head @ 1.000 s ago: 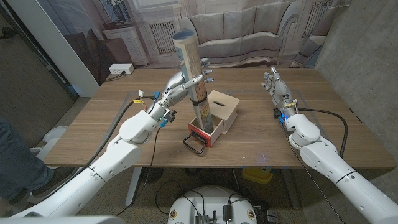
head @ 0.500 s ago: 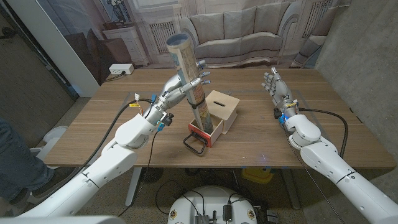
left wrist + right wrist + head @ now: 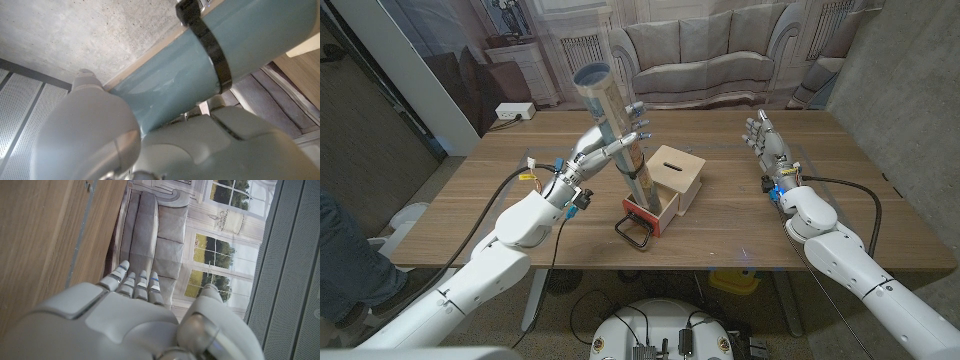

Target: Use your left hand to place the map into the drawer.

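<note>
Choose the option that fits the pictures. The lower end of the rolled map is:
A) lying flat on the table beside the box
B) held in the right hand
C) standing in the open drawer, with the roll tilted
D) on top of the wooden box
C: the left hand holds the rolled map tilted, its lower end down in the open drawer at the wooden box.

no text, label, brand or number can be read anywhere in these views.
</note>
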Robot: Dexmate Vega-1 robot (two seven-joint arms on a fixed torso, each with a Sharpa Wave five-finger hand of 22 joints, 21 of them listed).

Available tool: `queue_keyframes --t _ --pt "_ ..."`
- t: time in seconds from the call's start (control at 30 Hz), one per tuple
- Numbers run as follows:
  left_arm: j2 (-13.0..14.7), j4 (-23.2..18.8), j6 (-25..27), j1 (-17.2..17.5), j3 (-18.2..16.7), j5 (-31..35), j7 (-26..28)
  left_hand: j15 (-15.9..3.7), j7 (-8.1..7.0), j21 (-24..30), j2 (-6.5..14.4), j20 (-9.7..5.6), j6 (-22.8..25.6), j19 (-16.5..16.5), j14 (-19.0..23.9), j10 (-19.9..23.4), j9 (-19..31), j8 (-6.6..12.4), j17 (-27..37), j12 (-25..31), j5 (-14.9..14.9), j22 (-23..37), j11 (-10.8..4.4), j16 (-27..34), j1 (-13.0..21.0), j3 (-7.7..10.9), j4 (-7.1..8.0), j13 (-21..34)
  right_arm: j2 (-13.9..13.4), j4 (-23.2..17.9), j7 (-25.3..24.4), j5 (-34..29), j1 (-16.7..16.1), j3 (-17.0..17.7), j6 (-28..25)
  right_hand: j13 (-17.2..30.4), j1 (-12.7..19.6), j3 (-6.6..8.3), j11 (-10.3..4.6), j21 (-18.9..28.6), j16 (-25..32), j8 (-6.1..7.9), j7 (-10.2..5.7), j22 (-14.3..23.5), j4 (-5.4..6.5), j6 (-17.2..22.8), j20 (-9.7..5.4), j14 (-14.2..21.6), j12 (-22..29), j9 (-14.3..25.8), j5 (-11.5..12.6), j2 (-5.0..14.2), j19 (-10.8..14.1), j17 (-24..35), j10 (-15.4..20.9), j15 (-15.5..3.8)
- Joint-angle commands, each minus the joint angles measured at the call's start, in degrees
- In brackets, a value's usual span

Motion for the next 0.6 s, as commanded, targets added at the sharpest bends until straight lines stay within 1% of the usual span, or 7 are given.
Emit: queue_keyframes --t 0.03,0.2,0.6 --pt "1.28 -2.8 -1.59 5.11 -3.46 3.01 3.12 0.22 0.26 0.05 -0.16 0.23 -0.48 -0.44 -0.65 -0.53 0.17 0.26 0.13 0.39 0.31 0.12 0.04 0.38 -0.27 -0.48 0.27 0.09 0.22 0.09 0.17 0.02 -0.31 0.01 0.52 0.14 0.12 0.06 0.09 -0.01 -0.17 -0.14 0.0 0.12 -0.16 -0.05 -0.73 0.08 0.11 0.17 -0.12 0.3 0.68 0.2 0.44 0.08" --pt "1.34 -3.54 -2.07 6.52 -4.68 3.86 3.81 0.26 0.22 0.07 -0.27 0.23 -0.42 -0.73 -0.84 -0.67 0.15 0.33 0.12 0.42 0.35 0.11 0.17 0.41 -0.54 -0.67 0.38 0.06 0.3 0.28 0.24 -0.12 -0.29 -0.11 0.68 0.14 0.12 0.05 0.05 -0.02 -0.17 -0.14 0.0 0.12 -0.18 -0.05 -0.71 0.09 0.1 0.17 -0.12 0.31 0.68 0.2 0.42 0.11" --pt "0.93 -3.75 -2.8 7.56 -5.68 4.56 3.72 0.39 0.18 0.17 -0.54 0.22 -0.91 -1.3 -1.42 -1.23 0.11 0.25 0.1 0.42 0.48 0.09 0.37 0.44 -1.17 -1.12 0.63 -0.02 0.49 0.36 0.03 -0.22 0.0 -0.29 0.45 0.14 0.1 0.01 0.0 -0.04 -0.15 -0.15 -0.07 0.12 -0.21 -0.09 -0.69 0.13 0.11 0.17 -0.13 0.33 0.66 0.2 0.45 0.14"
